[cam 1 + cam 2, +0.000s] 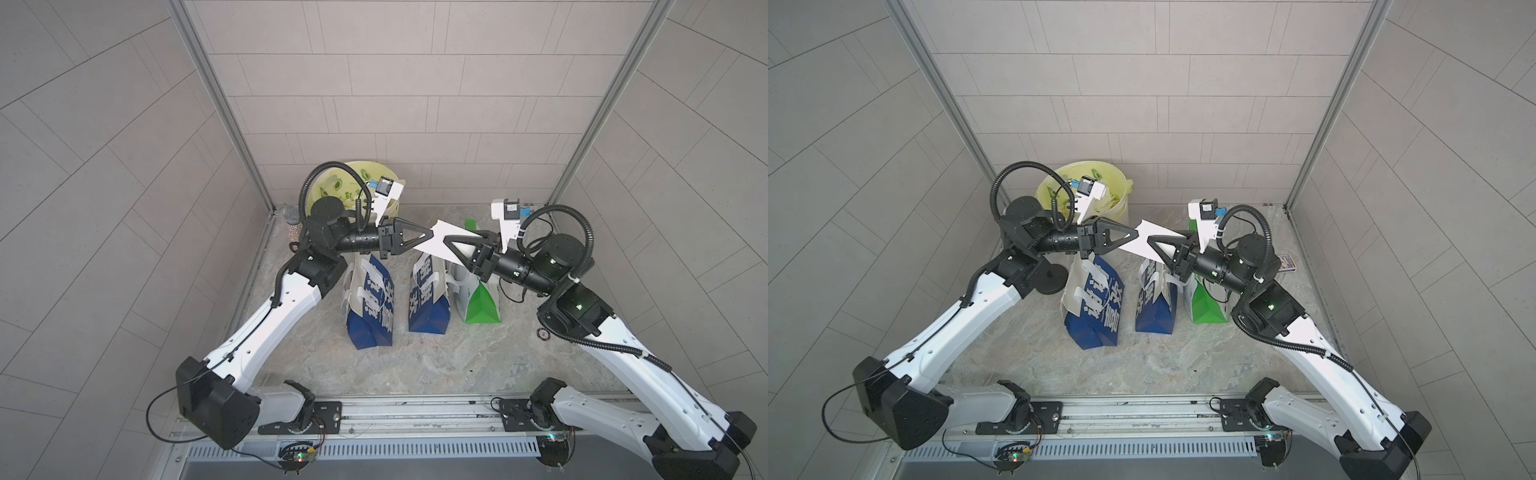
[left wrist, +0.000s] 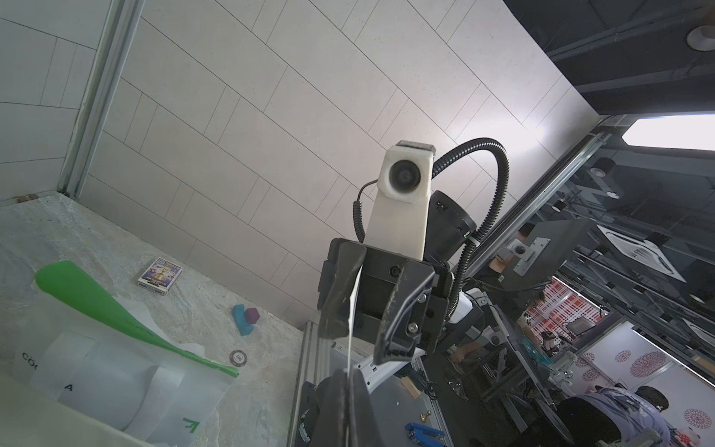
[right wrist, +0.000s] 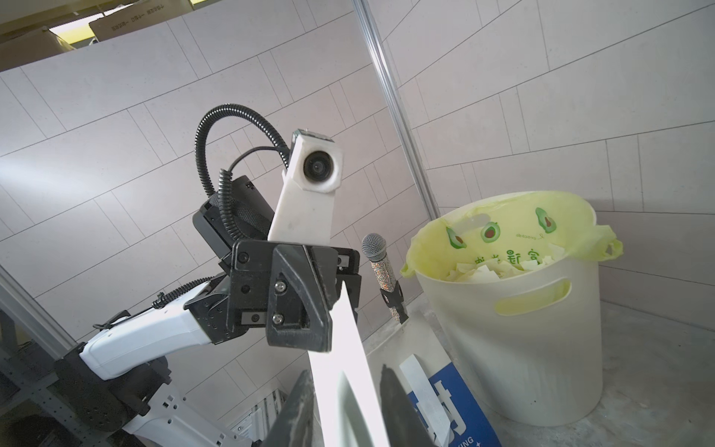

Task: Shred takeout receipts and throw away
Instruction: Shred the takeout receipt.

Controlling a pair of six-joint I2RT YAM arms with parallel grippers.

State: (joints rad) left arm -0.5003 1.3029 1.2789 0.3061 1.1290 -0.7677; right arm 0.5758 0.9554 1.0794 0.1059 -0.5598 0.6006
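My left end effector point(image 1: 429, 235) is clamped tight on one end of the receipt point(image 1: 451, 230), which spans the air above the bags point(image 1: 428, 299), clear of the worktop point(image 1: 415, 365). My right end effector point(image 1: 447, 241) has its jaws slightly apart around the other end, and the paper lies against one finger point(image 2: 340, 294). The bin point(image 3: 503, 329) at the back holds white scraps point(image 3: 483, 271).

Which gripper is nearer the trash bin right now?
Left. The left gripper, shut on the receipt, is close beside the bin; the right gripper is farther, across the receipt.
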